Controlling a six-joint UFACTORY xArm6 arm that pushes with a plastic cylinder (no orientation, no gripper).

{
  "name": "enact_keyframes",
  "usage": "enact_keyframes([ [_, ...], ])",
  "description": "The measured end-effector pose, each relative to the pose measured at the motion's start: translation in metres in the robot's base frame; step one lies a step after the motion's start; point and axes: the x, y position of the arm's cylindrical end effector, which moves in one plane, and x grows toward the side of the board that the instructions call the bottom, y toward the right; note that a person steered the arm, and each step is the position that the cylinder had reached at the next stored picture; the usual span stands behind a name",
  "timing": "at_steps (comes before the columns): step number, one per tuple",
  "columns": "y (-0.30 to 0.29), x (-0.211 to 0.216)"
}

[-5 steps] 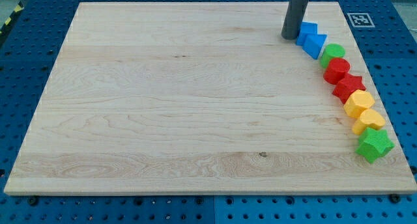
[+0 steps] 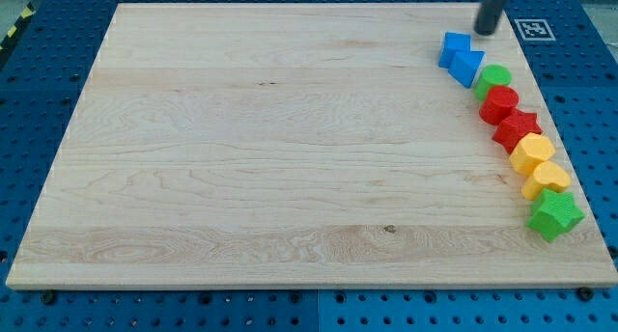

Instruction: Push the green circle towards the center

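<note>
My tip (image 2: pixel 486 32) stood near the table's top right corner, just above the two blue blocks (image 2: pixel 461 58) and apart from them. It was a bare rod, with nothing to open or clench. The green circle (image 2: pixel 495 79) lay by the right edge, touching the blue triangle and the red circle (image 2: pixel 499 104). To push well, I judged the tip should get round to the circle's right-edge side, then drive straight left toward the centre.

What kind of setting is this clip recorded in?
Probably a robotics lab bench: a wooden board on a blue perforated table, a printed marker tag at the corner, and my tip near coloured blocks.
</note>
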Motion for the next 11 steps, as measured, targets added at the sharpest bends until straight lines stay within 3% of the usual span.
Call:
enact_keyframes([
  [2, 0.021, 0.106],
  [3, 0.009, 0.115],
  [5, -0.015, 0.089],
  [11, -0.098, 0.121],
])
